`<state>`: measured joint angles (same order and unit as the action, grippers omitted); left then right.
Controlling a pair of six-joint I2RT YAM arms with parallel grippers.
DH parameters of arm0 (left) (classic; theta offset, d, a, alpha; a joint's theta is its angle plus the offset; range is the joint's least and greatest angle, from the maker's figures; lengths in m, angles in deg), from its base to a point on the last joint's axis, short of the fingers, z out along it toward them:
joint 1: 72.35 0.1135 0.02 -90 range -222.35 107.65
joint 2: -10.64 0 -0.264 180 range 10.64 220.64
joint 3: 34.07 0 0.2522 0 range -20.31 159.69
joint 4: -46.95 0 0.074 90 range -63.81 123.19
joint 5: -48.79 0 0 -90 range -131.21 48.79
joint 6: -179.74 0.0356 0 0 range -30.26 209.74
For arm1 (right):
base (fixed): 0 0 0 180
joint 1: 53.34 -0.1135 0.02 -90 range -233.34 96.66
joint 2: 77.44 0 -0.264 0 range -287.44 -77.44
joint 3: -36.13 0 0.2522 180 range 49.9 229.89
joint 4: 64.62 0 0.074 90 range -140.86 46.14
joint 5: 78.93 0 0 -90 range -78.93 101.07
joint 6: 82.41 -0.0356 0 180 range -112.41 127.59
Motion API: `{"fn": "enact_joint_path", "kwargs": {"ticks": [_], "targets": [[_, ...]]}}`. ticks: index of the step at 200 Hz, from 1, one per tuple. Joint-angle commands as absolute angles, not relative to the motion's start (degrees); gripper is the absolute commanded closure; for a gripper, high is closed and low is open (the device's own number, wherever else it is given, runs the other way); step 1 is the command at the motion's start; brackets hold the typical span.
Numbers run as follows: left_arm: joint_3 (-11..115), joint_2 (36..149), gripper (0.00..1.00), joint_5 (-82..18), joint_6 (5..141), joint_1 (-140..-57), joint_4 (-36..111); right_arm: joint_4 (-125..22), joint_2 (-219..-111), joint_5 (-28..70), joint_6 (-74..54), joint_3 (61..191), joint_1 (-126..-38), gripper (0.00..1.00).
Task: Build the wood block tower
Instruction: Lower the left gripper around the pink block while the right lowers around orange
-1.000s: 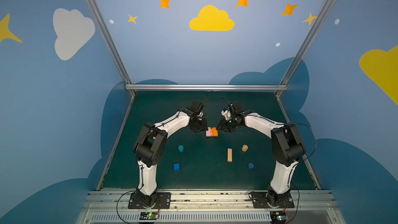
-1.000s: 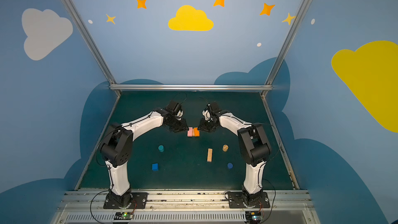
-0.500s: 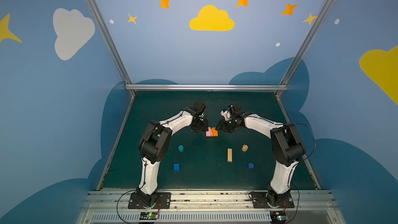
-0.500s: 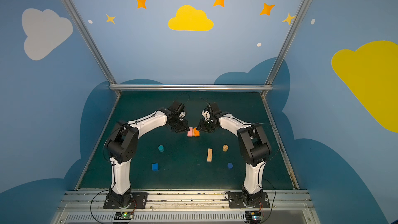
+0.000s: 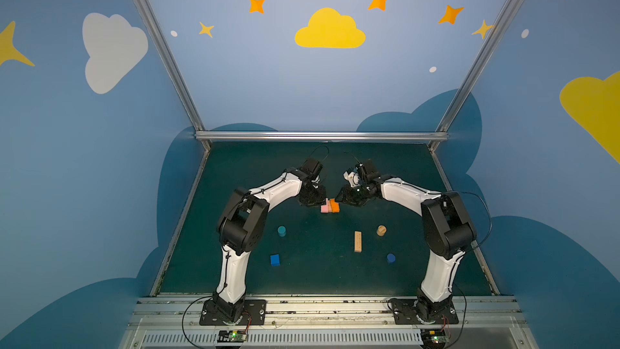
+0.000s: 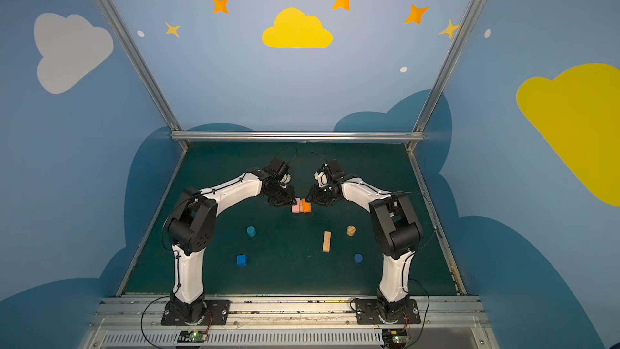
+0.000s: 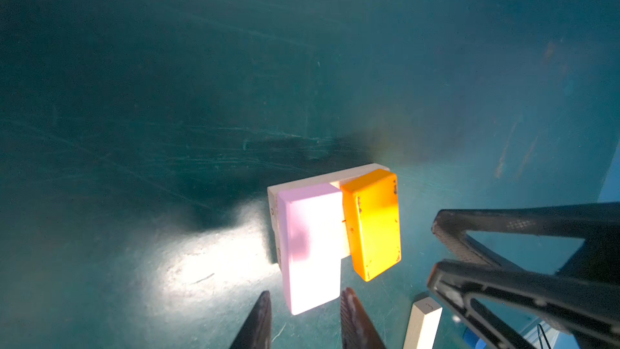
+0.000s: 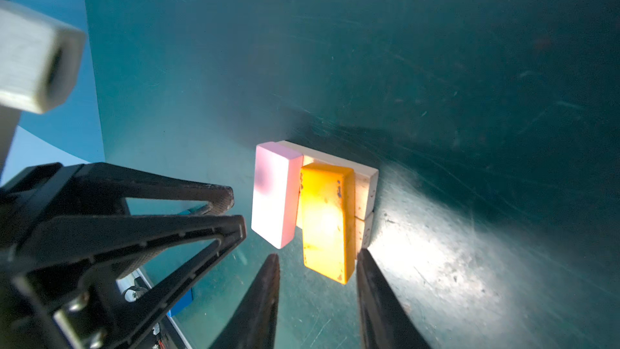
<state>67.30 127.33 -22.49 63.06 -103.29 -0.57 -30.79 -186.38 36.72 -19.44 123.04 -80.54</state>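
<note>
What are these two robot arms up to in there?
They are stacking toy blocks into a tower. A pink bar and an orange bar lie side by side on two tan bars. The left gripper and right gripper hover open at those bars, gripping nothing. A third tan bar, teal cylinder, tan cylinder, dark-blue cylinder and blue cube lie loose nearer the arm bases.

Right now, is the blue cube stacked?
No, the blue cube sits alone on the mat, apart from the pink bar and orange bar.
</note>
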Motion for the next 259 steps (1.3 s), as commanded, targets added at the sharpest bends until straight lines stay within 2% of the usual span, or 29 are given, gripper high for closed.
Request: {"fn": "enact_joint_path", "kwargs": {"ticks": [1, 259], "targets": [[69.2, 128.9, 0.65, -23.2, 64.1, -103.5, -2.1, -31.3, -187.0, 37.4, -19.7, 122.6, -80.6, 0.63], [72.8, 132.3, 0.72, -22.4, 64.2, -104.1, -3.8, -31.0, -189.4, 37.6, -19.8, 123.3, -81.1, 0.67]]}}
